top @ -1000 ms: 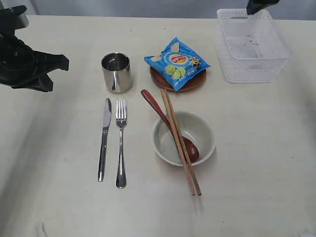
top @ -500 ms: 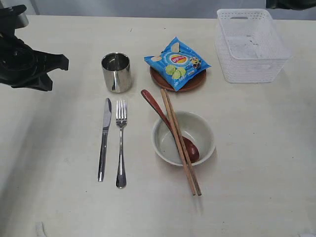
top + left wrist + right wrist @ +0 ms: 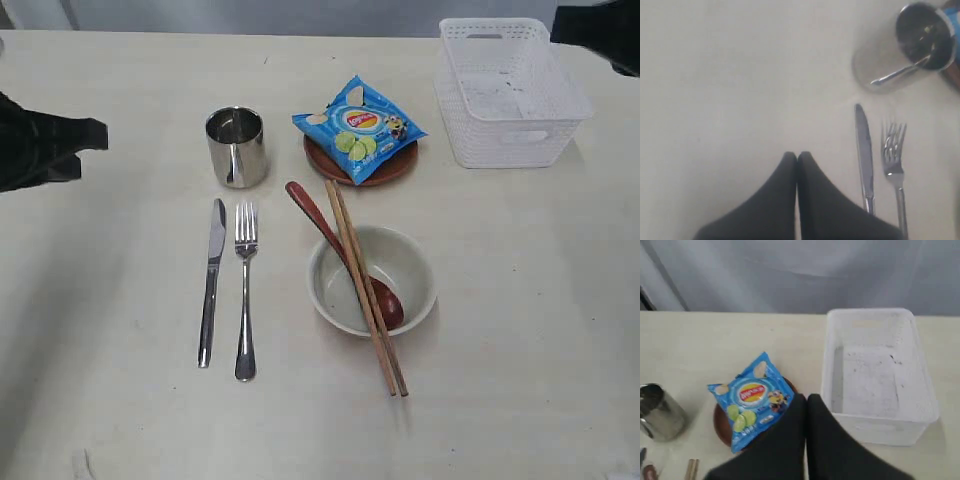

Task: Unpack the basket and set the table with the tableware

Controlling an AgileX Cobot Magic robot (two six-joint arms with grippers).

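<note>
Basket (image 3: pixel 510 140) stands on table (image 3: pixel 530 330) — left gripper (image 3: pixel 797 155) and right gripper (image 3: pixel 806 397) each pressed together, empty

The left gripper (image 3: pixel 797 157) is seen with its jaws pressed together, nothing held between them. The right gripper (image 3: pixel 806 399) is likewise closed and empty. The left arm (image 3: pixel 40 150) and right arm (image 3: pixel 605 35) are kept well apart

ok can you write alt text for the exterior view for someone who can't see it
A pale table set for one: knife and fork side by side, steel cup beyond them, cream bowl holding a wooden spoon with chopsticks across its rim, and a blue chip bag on a small brown plate. An empty white basket stands at the top right.
</note>
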